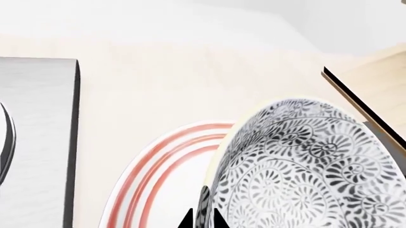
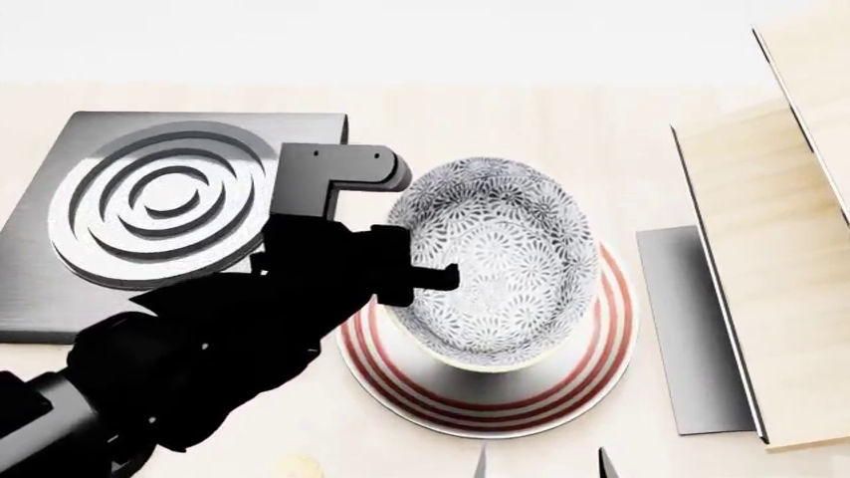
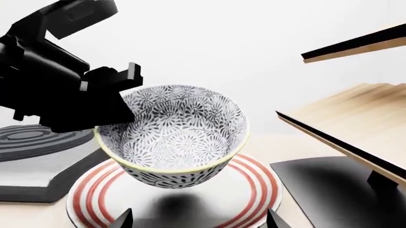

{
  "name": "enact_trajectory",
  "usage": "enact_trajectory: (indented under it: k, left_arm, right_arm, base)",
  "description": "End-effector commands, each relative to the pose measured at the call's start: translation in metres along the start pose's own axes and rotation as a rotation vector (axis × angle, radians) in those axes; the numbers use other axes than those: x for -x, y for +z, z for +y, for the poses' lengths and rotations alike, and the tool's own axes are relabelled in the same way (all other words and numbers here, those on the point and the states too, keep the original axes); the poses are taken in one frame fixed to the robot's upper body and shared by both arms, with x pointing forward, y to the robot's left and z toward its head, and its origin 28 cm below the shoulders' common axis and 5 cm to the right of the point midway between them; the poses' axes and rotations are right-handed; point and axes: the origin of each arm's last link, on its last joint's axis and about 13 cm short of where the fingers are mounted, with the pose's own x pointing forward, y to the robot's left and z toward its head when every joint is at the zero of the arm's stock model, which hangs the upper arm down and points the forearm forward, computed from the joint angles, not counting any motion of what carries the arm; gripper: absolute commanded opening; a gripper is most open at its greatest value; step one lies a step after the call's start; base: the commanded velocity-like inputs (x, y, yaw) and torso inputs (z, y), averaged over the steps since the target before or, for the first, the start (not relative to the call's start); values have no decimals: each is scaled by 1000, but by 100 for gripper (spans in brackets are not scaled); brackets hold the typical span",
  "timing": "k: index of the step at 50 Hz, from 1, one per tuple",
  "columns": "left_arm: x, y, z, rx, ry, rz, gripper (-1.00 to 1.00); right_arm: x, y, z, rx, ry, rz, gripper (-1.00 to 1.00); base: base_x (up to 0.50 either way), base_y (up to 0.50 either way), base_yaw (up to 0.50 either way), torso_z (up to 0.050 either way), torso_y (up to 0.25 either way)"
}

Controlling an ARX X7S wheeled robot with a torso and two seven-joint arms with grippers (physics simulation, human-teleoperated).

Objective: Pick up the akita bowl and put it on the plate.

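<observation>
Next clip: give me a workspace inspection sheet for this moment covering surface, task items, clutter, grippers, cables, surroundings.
Surface: pale wooden table.
Job's things: akita bowl held tilted above the plate, not resting on it; its shadow falls on the plate.
Clutter: dark square burner beside the plate; flat dark grey panel on the other side.
Grippers: left gripper clamped on the bowl's rim; right gripper open, empty, low near the plate.
Cables: nothing seen.
Surroundings: wooden shelf boards; plain white background.
</observation>
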Motion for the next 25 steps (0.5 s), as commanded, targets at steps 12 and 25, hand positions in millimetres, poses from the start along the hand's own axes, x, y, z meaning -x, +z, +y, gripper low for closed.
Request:
enact_trajectory:
  k: [12, 25]
  left_arm:
    - [0, 9, -5, -1, -9, -51, -100]
    - [0, 4, -2, -5, 13, -18, -100]
  right_arm:
    - [3, -3, 2, 3, 17, 11, 100]
    - [4, -1, 3, 2, 20, 5, 100]
  base:
    - [0, 0, 0, 0, 0]
    - [0, 0, 0, 0, 0]
